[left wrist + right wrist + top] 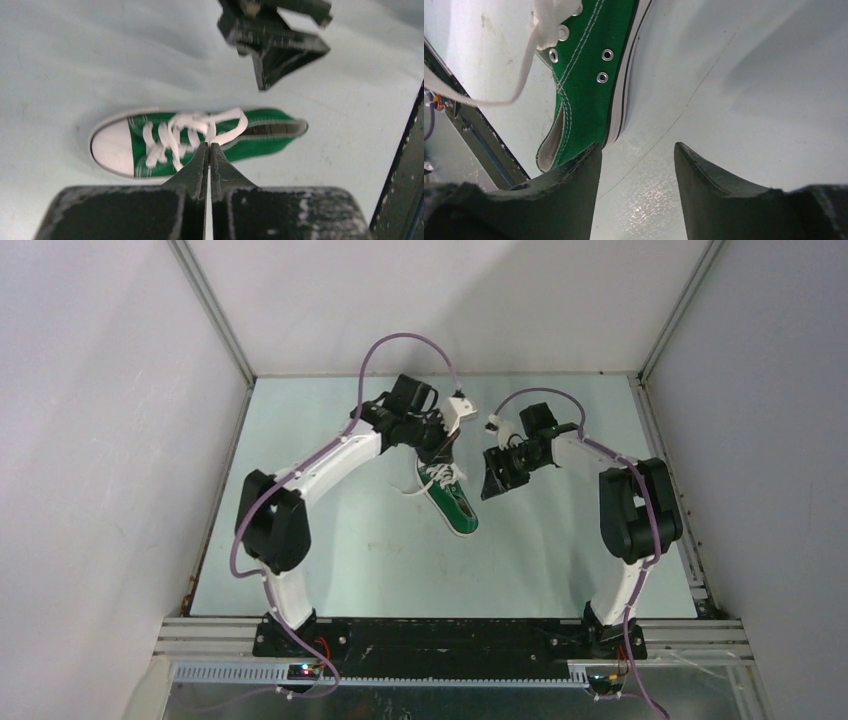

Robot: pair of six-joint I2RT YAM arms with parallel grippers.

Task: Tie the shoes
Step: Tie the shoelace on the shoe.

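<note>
Left wrist view: the sneaker [260,134] hangs with laces [185,127] loose, seemingly no bow yet; left gripper [209,146] pressed together above it, right gripper [637,148] apart beside the heel.

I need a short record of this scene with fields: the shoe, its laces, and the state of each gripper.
shoe: green sneaker, hanging tilted above the table, toe toward the near edge
laces: white, one end trailing, no bow seen
left gripper: shut, tips at the laces, holding the shoe up
right gripper: open, empty, beside the heel
</note>
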